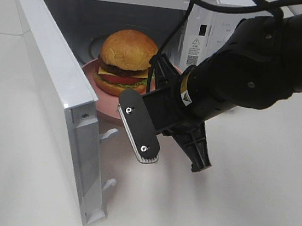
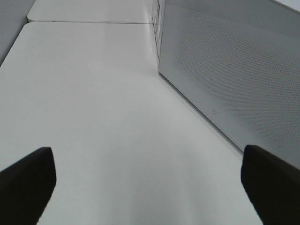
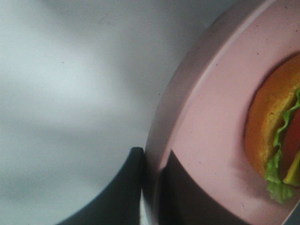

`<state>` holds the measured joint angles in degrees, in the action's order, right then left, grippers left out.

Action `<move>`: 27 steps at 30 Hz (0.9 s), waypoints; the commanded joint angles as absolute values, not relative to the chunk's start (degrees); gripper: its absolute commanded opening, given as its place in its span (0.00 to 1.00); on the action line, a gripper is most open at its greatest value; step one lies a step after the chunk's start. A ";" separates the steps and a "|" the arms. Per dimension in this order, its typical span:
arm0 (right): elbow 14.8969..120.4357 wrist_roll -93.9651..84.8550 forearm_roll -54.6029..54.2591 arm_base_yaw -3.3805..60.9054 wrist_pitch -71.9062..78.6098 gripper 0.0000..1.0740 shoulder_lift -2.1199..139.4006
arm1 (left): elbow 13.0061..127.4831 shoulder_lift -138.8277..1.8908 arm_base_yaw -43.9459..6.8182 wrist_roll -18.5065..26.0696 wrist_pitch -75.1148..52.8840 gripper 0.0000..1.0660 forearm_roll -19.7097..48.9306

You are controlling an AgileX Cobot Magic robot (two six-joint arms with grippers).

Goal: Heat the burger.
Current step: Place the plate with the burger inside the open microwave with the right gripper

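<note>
The burger [image 1: 125, 60], with a tan domed bun, dark patty, cheese, tomato and lettuce, sits on a round pink plate [image 1: 105, 104] in the mouth of the open microwave [image 1: 151, 19]. My right gripper [image 1: 157, 75] reaches in from the right and is shut on the plate's near right rim. The right wrist view shows its two dark fingers [image 3: 126, 187] pinching the plate [image 3: 211, 117] rim, the gripper [image 3: 150, 161] straddling it, the burger [image 3: 276, 140] just beyond. My left gripper [image 2: 150, 183] is open with nothing between its fingers, low over the table beside the door's outer face.
The microwave door [image 1: 60, 91] swings out to the left and stands wide open; its perforated outer face [image 2: 234, 70] fills the side of the left wrist view. White table [image 1: 250, 202] surrounds the oven. A bulky black arm section [image 1: 256, 65] hangs over the right of the opening.
</note>
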<state>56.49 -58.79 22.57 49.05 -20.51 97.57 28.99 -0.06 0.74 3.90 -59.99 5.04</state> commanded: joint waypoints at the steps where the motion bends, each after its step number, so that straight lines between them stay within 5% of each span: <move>1: 58.38 -59.42 23.26 48.70 -18.33 0.00 97.35 | 28.88 0.11 0.86 3.50 -59.82 0.98 5.21; 27: 64.00 -61.42 23.03 47.38 -19.71 0.00 100.15 | 28.88 0.11 0.86 3.50 -59.82 0.98 5.21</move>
<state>62.22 -60.68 22.40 47.56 -22.75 100.32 28.99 -0.06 0.74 3.90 -59.99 5.04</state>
